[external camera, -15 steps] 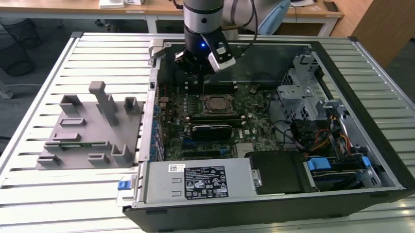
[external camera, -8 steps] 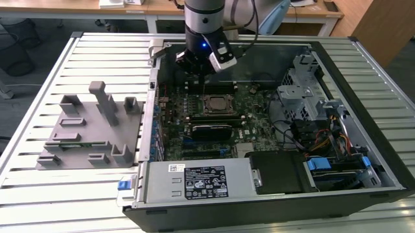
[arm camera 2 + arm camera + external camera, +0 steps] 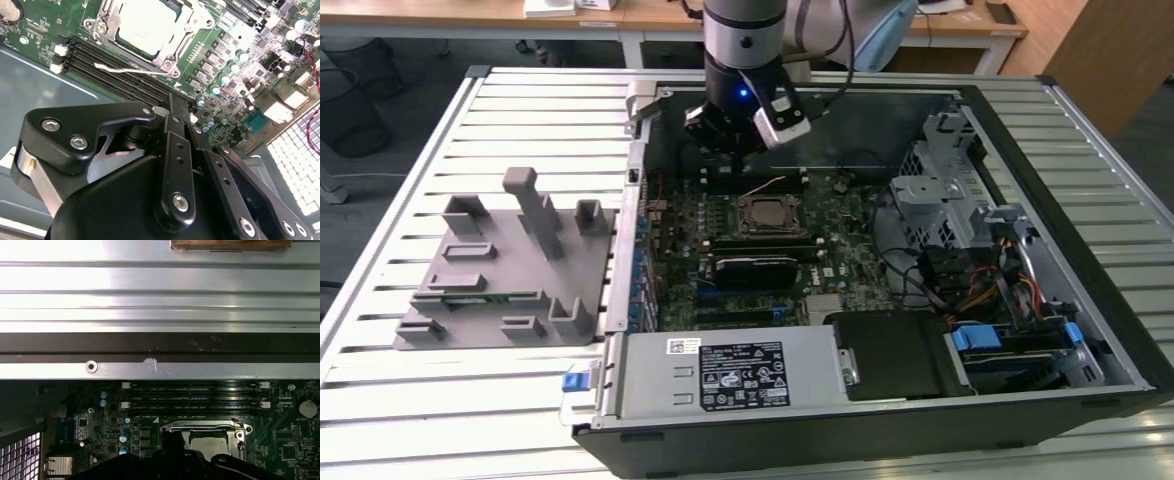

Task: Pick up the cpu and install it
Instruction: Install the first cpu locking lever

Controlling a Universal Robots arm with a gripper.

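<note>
Cpu (image 3: 141, 27) flat in motherboard socket (image 3: 170, 47) (square, no long axis), hand (image 3: 736, 150) above, closed and empty.

I count one cpu (image 3: 141, 26) in one socket frame (image 3: 107, 20), memory slots (image 3: 192, 395) on both sides of it, one open computer case (image 3: 1067, 300), one grey fixture block (image 3: 494, 270), one table (image 3: 400, 200), and my one claw (image 3: 736, 135).

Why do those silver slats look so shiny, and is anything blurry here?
In the first wrist view, light glares off the table slats; in the second wrist view the gripper looms close and dark, while the cpu looks washed out.
</note>
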